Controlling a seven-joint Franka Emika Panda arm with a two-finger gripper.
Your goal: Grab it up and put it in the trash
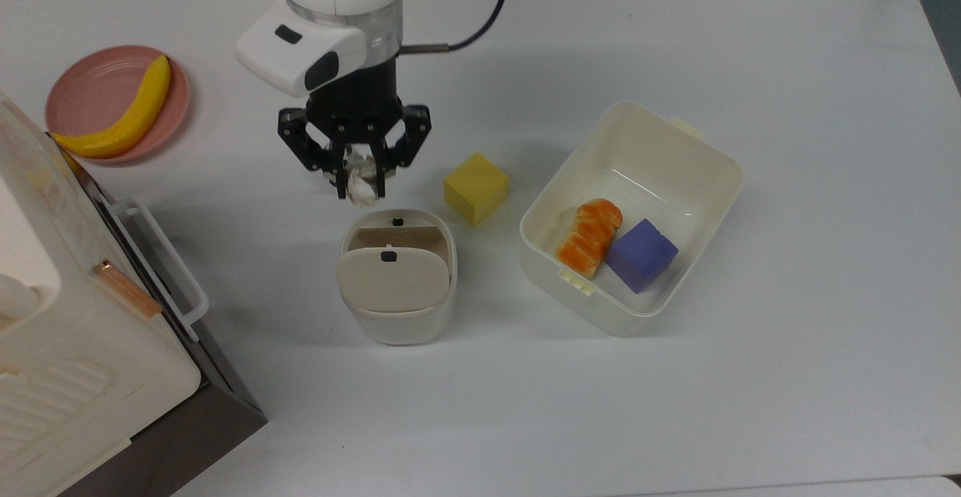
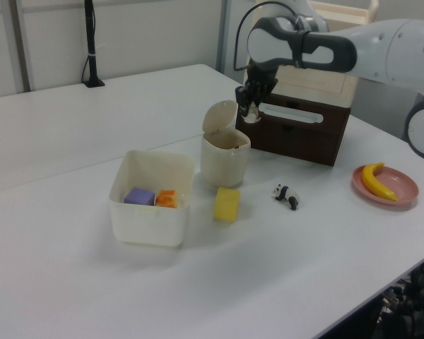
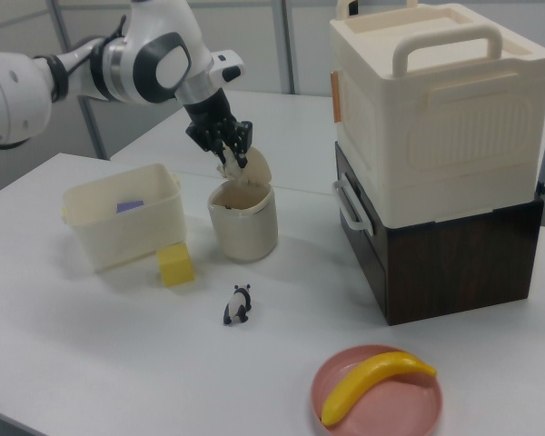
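Note:
The crumpled off-white paper wad (image 1: 364, 189) hangs in the air, between the fingers of my gripper (image 1: 362, 182), which is opening. In the top view it hovers just beyond the far rim of the trash (image 1: 396, 324), a small cream bin whose dotted flap lid is tipped open over a brownish inside. The left view puts the gripper (image 2: 249, 113) and wad (image 2: 250, 118) above and slightly to the right of the bin (image 2: 225, 162). In the right view the wad (image 3: 232, 165) sits right over the bin's (image 3: 243, 227) opening, beside the raised lid.
A panda toy (image 2: 285, 195) and a yellow cube (image 1: 476, 188) lie on the table by the bin. A larger cream tub (image 1: 661, 174) holds an orange item and a purple cube. A pink plate (image 1: 90, 84) carries a banana. A tall cream-and-brown cabinet (image 3: 436, 154) stands nearby.

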